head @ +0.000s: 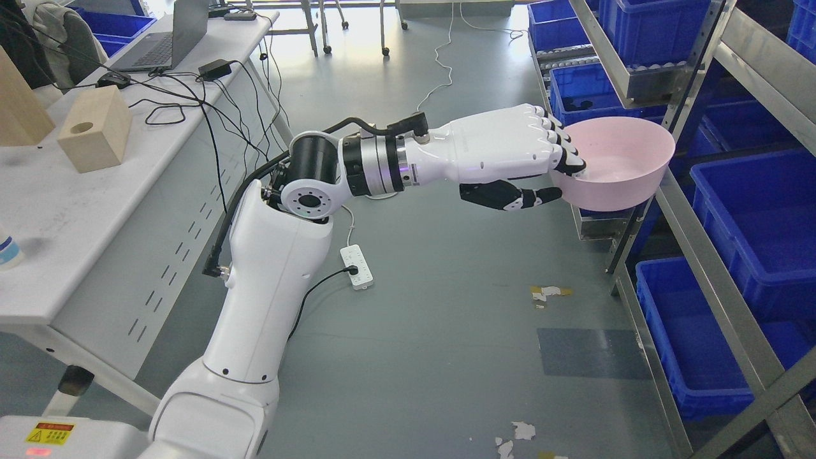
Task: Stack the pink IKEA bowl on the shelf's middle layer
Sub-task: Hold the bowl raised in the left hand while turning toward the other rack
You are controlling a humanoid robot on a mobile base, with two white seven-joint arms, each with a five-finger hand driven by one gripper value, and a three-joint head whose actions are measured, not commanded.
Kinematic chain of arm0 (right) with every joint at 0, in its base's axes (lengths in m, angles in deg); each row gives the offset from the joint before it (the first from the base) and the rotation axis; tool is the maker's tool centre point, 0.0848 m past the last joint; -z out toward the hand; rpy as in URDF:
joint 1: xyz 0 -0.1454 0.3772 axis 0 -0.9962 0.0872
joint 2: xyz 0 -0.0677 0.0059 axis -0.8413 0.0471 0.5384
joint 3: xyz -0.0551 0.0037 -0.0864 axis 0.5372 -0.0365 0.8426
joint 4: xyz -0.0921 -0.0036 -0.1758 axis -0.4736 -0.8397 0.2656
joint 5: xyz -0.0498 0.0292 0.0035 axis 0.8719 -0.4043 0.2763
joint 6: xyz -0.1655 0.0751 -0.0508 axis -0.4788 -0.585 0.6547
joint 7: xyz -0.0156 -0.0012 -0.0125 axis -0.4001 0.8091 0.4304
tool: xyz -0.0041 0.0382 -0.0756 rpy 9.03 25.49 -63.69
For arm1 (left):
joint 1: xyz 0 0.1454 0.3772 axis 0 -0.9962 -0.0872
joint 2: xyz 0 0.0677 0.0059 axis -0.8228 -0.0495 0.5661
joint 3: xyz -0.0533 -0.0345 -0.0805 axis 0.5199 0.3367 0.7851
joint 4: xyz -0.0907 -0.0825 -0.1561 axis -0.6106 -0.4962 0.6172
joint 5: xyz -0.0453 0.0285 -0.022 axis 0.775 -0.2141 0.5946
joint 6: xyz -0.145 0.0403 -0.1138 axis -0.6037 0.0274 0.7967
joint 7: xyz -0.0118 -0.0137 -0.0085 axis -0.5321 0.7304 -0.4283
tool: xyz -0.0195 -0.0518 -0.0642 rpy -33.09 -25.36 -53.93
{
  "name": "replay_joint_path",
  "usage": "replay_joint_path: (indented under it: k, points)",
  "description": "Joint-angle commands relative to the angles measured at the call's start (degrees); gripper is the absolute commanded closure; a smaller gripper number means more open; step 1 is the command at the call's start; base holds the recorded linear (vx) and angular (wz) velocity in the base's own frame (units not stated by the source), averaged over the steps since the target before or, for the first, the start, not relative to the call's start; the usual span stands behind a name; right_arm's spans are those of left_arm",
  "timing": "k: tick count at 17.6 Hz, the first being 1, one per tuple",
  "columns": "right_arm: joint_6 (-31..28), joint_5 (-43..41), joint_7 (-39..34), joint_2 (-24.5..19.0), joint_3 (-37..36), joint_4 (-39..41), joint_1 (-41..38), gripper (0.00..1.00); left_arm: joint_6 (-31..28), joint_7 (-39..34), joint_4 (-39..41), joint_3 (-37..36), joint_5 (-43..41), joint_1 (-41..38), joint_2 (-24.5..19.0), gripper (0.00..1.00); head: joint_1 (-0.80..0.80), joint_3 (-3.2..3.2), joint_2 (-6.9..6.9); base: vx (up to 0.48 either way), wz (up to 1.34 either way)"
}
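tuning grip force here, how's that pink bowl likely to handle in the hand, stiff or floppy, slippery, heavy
The pink bowl likely stays stiff: its rim holds a clean round shape while the left hand pinches one side only. It looks light for its size, since that one-edge pinch carries it level. Its smooth, slightly glossy wall could be slippery, so it may pivot or slide between the fingers above and the thumb below.

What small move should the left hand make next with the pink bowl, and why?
Probably carry the bowl further right, over the shelf. The left hand pinches the near rim, fingers inside, thumb beneath, and the bowl hangs at the rack's front edge, not yet resting on any layer.
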Motion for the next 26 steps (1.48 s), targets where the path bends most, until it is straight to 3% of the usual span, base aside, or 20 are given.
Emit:
replay_joint_path:
  k: [1, 15, 26]
  points:
    - [-0.02, 0.0, -0.02, 1.0, 0.0, 1.0, -0.16, 0.0, 0.04, 0.05, 0.06, -0.33, -0.02, 0.14, -1.0, 0.97, 0.0, 0.0, 0.0, 0.124, 0.02]
    - [-0.02, 0.0, -0.02, 1.0, 0.0, 1.0, -0.16, 0.0, 0.04, -0.04, -0.03, -1.12, 1.64, 0.66, -1.0, 0.97, 0.0, 0.0, 0.0, 0.054, 0.01]
    - [-0.02, 0.0, -0.02, 1.0, 0.0, 1.0, -0.16, 0.0, 0.04, -0.21, -0.2, -2.0, 2.53, 7.24, -1.0, 0.97, 0.0, 0.0, 0.0, 0.031, -0.13]
